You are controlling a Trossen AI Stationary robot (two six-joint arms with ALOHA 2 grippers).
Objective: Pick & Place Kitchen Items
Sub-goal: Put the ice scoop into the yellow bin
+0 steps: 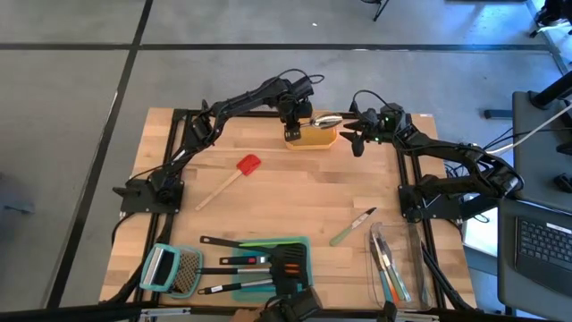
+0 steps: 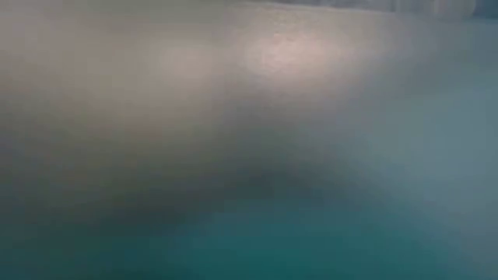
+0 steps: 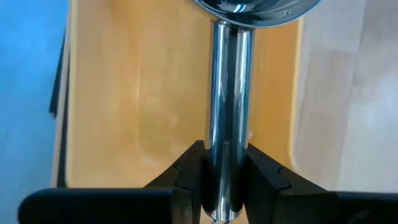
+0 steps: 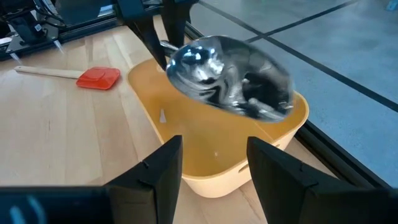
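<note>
My left gripper (image 1: 292,119) is at the table's far edge, over the orange container (image 1: 312,136), shut on a silver scoop (image 1: 325,120). The scoop's bowl (image 4: 227,78) hangs above the container's open top (image 4: 211,137). My right gripper (image 1: 357,140) is open and empty just right of the container, facing it (image 4: 211,165). A red spatula with a wooden handle (image 1: 231,179) lies on the table left of centre. A green-handled knife (image 1: 353,226) lies right of centre. Black turners and utensils lie on a teal tray (image 1: 268,264) at the near edge. My left gripper pinches the scoop's round silver handle (image 3: 229,134) between its two fingers (image 3: 186,171), which lie across the handle. The scoop is lifted clear above the orange container, roughly level, its bowl (image 3: 252,9) reaching out beyond the fingers over the container's right end.
A flat grater with a light-blue handle (image 1: 170,268) lies at the near left. A clear container with slim utensils (image 1: 393,259) stands at the near right. The low view shows only a blur. Bare wood lies in the table's middle (image 1: 295,192).
</note>
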